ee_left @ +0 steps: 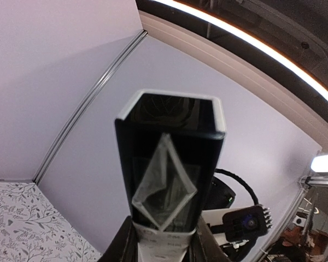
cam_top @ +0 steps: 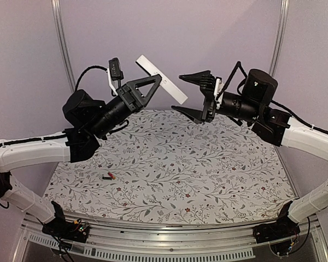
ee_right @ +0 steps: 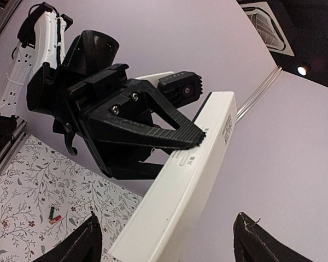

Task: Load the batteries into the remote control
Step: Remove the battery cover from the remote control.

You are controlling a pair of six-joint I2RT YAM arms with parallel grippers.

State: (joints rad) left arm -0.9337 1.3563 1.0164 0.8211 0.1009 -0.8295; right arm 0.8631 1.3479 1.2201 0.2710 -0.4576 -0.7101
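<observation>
My left gripper (cam_top: 154, 82) is shut on the white remote control (cam_top: 163, 79) and holds it high above the table, slanting down to the right. In the left wrist view the remote (ee_left: 169, 158) stands end-on between my fingers, its dark glossy face towards the camera. My right gripper (cam_top: 178, 93) is open, its jaws standing either side of the remote's free end without touching it. In the right wrist view the remote (ee_right: 191, 180) passes between my fingertips (ee_right: 89, 236). Two small batteries (cam_top: 108, 176), one red, lie on the cloth at front left; they also show in the right wrist view (ee_right: 54, 215).
A floral cloth (cam_top: 197, 164) covers the table. A purple back wall with metal rails (cam_top: 63, 49) stands close behind both grippers. The right arm's wrist camera (ee_left: 246, 221) shows just beyond the remote.
</observation>
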